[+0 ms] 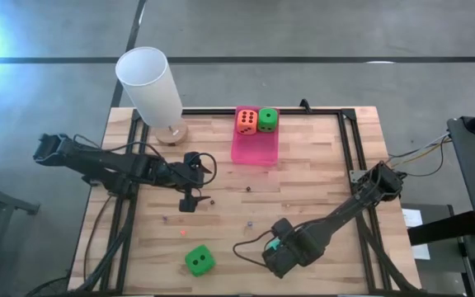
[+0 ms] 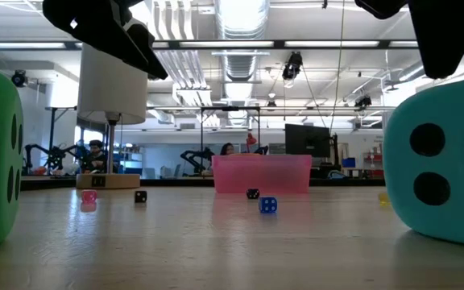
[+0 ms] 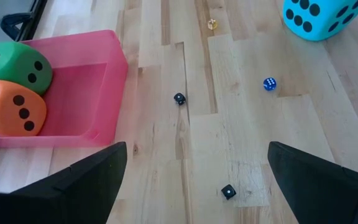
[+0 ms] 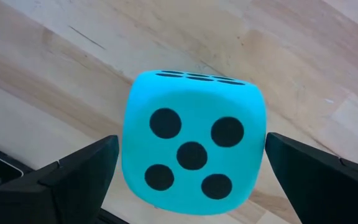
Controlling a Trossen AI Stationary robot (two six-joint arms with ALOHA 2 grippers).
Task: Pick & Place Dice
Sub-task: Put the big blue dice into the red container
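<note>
Big open workshop ahead of you, ceiling lights in rows, and in front of it the wooden bench (image 1: pixel 320 165) with its black frame. Look at your right hand (image 1: pixel 277 252), down at about five o'clock on the bench: its fingers (image 4: pixel 73 180) stand wide open, one on each side of the teal die (image 4: pixel 191 143). The die sits flat on the wood right between them, five pips facing the wrist camera, and neither finger appears to touch it. From overhead only a sliver of teal peeks out from under the hand.

Your left hand (image 1: pixel 190 198) hangs left of centre, at roughly nine o'clock, jaws spread wide too and holding nothing. The pink bin (image 1: pixel 255 147) lies ahead of it, at twelve o'clock on the bench. The orange-red die (image 1: pixel 246 121) and one green die (image 1: pixel 268 120) sit side by side, touching, at the bin's far end.

The second green die (image 1: pixel 199 261) rests alone on the bench at about seven o'clock, well apart from both hands, closer to your left one. A few tiny dice, among them a blue one (image 3: pixel 269 84) and a black one (image 3: pixel 179 98), dot the middle of the bench. A white-shaded lamp (image 1: pixel 151 87) stands at eleven o'clock.
</note>
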